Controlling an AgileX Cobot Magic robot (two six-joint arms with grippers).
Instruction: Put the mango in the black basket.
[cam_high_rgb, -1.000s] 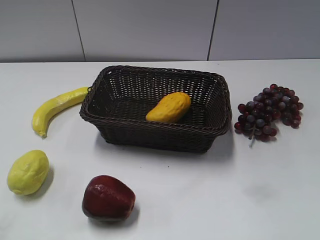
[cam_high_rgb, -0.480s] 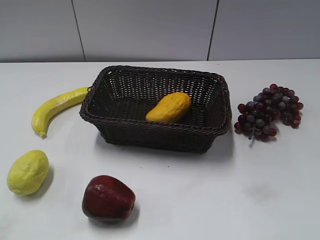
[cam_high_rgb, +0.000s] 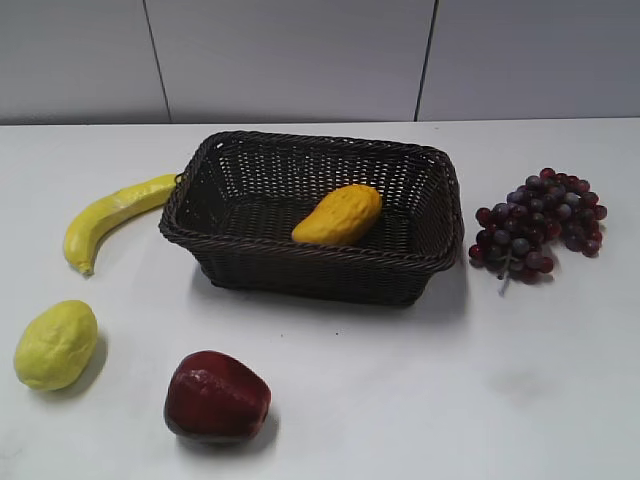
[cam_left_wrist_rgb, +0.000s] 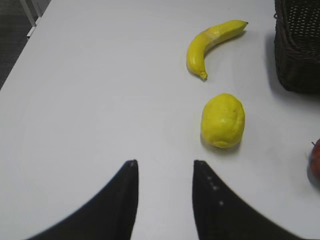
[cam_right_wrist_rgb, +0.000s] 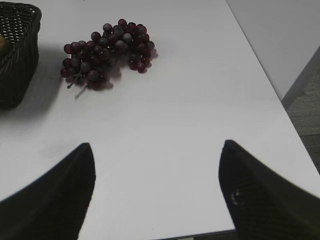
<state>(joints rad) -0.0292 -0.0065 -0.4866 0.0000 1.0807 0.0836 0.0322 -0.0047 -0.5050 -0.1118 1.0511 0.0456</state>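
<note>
Bumpy orange-yellow mango (cam_high_rgb: 338, 215) lying inside dark woven wicker basket (cam_high_rgb: 300, 263), clear of its rim, my left gripper (cam_left_wrist_rgb: 163, 170) narrowly parted, my right gripper (cam_right_wrist_rgb: 157, 160) spread wide, both empty over bare white table (cam_high_rgb: 420, 400) outside the basket.

Spread over a white table (cam_high_rgb: 420, 400). Left of the red apple (cam_high_rgb: 216, 395) and just a little farther back, a pale yellow lemon (cam_high_rgb: 55, 344), near it but apart. Farther back than the lemon, well beyond the apple, a long curved banana (cam_high_rgb: 112, 215), stem end pointing away. Far off to the apple's right and back, well apart, a bunch of dark purple grapes (cam_high_rgb: 538, 224). Behind everything, a grey panelled wall (cam_high_rgb: 300, 60).
</note>
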